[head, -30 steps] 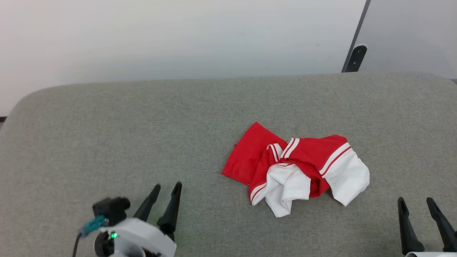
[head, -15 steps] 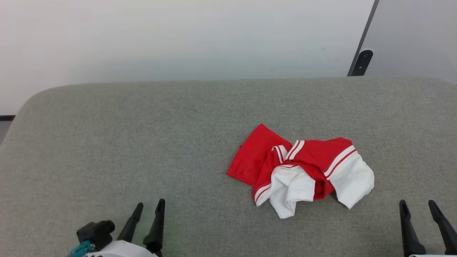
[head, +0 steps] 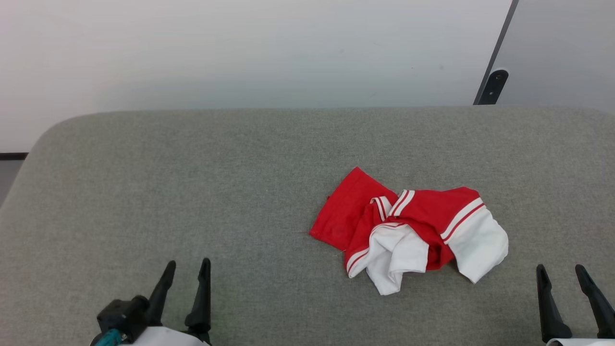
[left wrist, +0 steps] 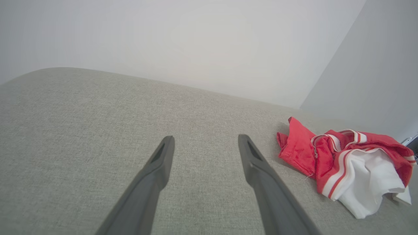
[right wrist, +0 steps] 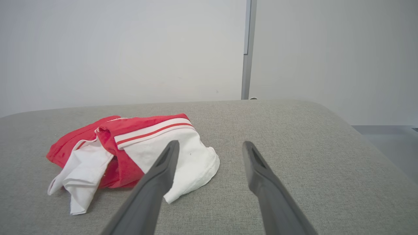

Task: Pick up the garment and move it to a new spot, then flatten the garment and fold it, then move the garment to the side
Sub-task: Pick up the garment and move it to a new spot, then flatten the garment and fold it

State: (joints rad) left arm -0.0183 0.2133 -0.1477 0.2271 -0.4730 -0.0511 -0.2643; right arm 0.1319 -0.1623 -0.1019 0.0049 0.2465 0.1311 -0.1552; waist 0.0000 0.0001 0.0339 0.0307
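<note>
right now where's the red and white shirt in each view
head view: shirt just right of centre, crumpled
left wrist view: shirt at the right edge, mid-height
right wrist view: shirt left of centre, low
shared landmark: the grey table top it lies on, white wall behind

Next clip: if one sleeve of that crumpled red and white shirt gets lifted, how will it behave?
The garment lies bunched in soft folds, so it will probably droop and unfurl rather than hold shape. It looks thin, so likely light. Pushed across the woven grey surface, it would likely bunch, not slide.
</note>
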